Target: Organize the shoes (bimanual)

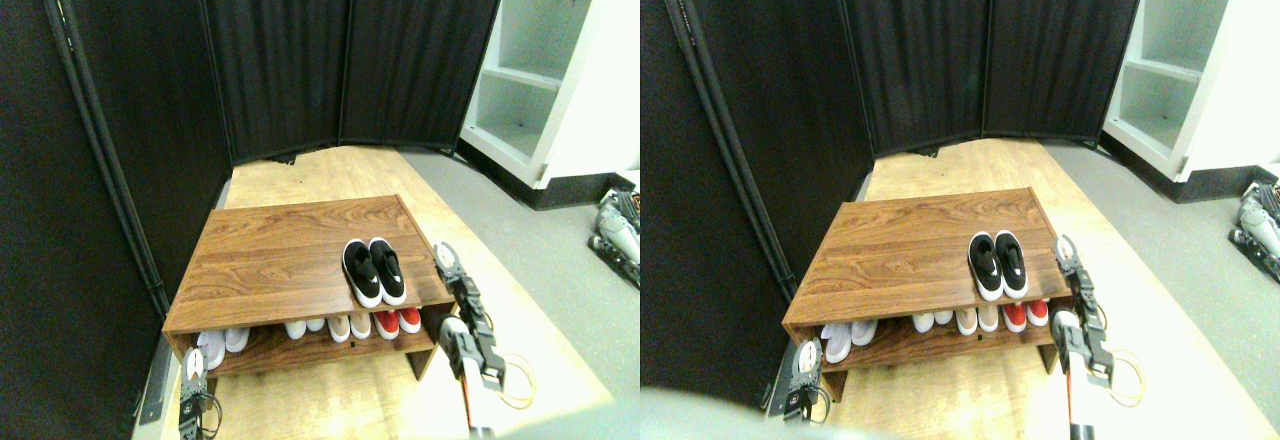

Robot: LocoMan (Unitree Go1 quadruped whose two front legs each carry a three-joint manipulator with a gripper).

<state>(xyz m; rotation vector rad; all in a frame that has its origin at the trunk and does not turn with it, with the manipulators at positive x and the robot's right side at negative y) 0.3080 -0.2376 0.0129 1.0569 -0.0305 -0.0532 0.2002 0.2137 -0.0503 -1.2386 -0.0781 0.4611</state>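
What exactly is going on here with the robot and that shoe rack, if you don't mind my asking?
The robot is tidying shoes at a low wooden shoe rack. The black sneakers sit side by side on the rack's top, near its right front edge, and neither hand is holding them. The right hand is raised just beside the rack's right end, close to the pair. The left hand is low at the rack's front left corner. White, beige and red shoes line the lower shelf.

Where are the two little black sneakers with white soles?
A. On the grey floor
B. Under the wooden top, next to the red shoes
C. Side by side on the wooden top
C: the two small black sneakers with white soles sit side by side on the brown wooden rack top, above the red shoes.
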